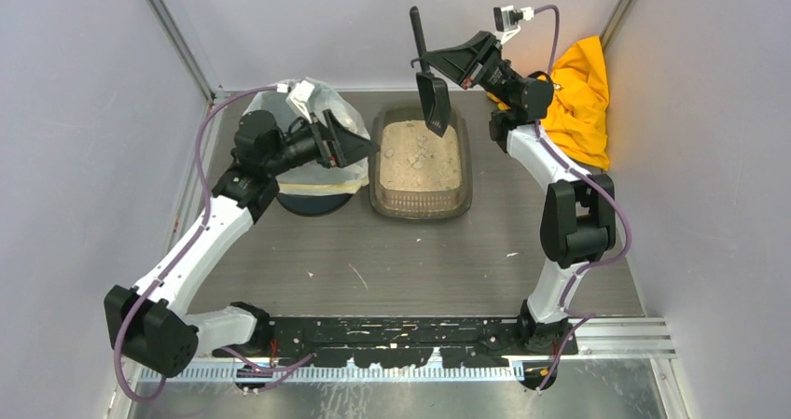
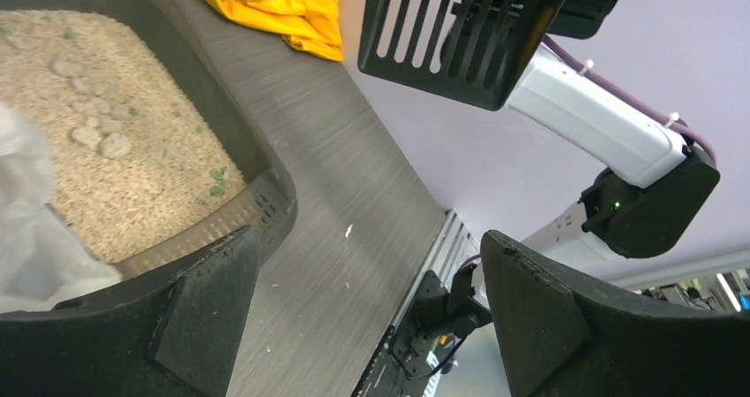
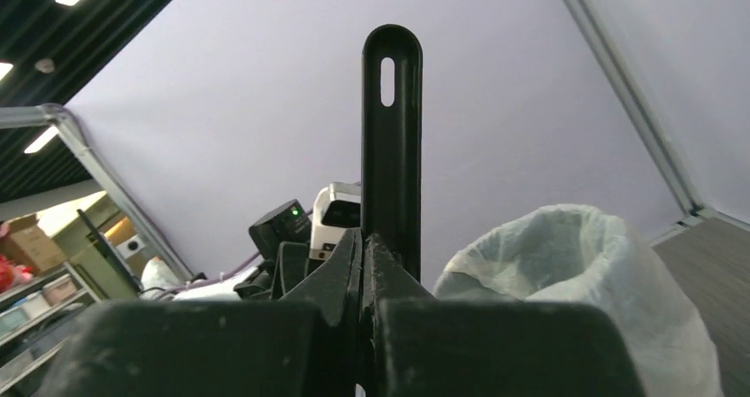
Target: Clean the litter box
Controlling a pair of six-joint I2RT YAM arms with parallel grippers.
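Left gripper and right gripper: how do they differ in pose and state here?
The left gripper is open and empty; the right gripper is shut on the scoop handle. The left gripper sits high by the lined bin, while the right gripper is raised above the far end of the litter box, scoop blade hanging down. Both are black and two-fingered.

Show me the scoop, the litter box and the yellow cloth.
scoop (image 1: 433, 102), top external view, on its slotted blade.
litter box (image 1: 420, 202), top external view, on its near wall.
yellow cloth (image 1: 578, 102), top external view, on its middle folds.
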